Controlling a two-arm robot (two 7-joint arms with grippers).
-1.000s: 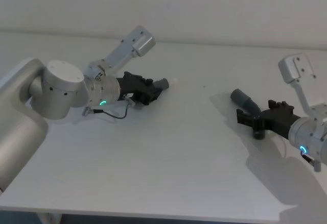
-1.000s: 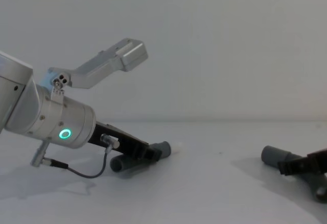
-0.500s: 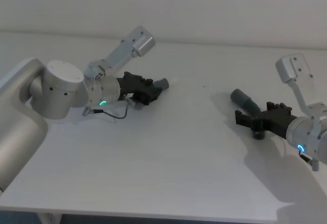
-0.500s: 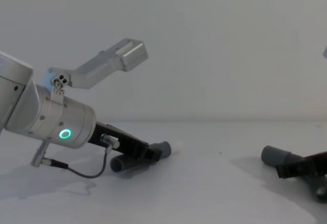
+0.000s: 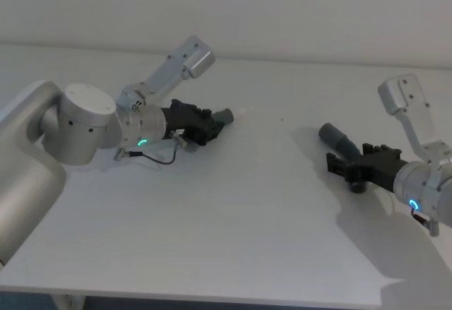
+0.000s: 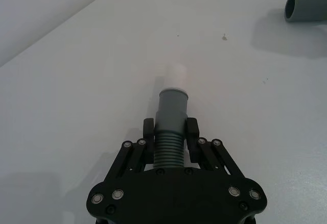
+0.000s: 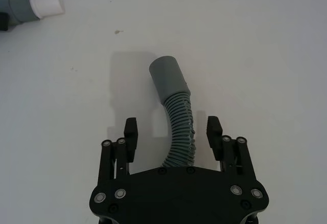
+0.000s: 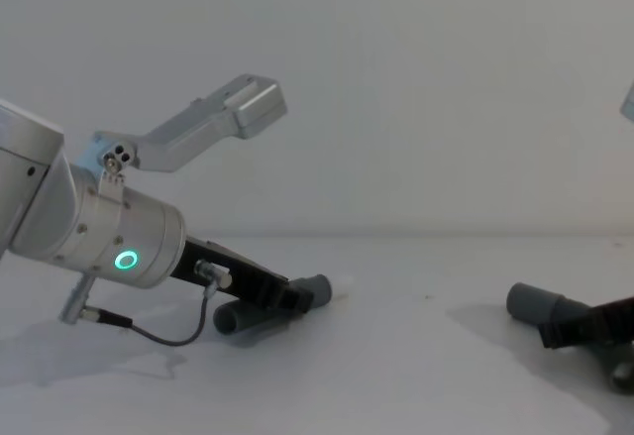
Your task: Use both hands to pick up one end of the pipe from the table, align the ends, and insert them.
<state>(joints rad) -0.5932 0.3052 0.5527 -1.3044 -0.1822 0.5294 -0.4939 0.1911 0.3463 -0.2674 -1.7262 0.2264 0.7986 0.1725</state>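
My left gripper (image 5: pixel 209 123) lies low on the table (image 5: pixel 233 211), shut on the ribbed part of one dark grey pipe piece (image 6: pixel 170 147). Its smooth cuff (image 6: pixel 172 106) with a white tip (image 6: pixel 177 74) sticks out past the fingers (image 6: pixel 192 130). In the chest view this piece (image 8: pixel 315 290) points right, its ribbed end (image 8: pixel 232 320) resting on the table. The other pipe piece (image 5: pixel 336 138) lies at the right, its cuff (image 7: pixel 169 78) pointing away from my right gripper (image 7: pixel 172 127). That gripper is open, one finger (image 7: pixel 131 132) on each side of the ribbed hose (image 7: pixel 182 134), apart from it.
A wall rises behind the table's far edge. A thin black cable (image 8: pixel 168 336) loops under the left wrist. The table's middle stretch between the two pipe pieces is bare. The near table edge (image 5: pixel 212 297) runs along the bottom of the head view.
The right arm has shifted slightly, its wrist tilting and the gripper sitting a little lower around the right pipe piece. The left gripper and its pipe piece have not moved.
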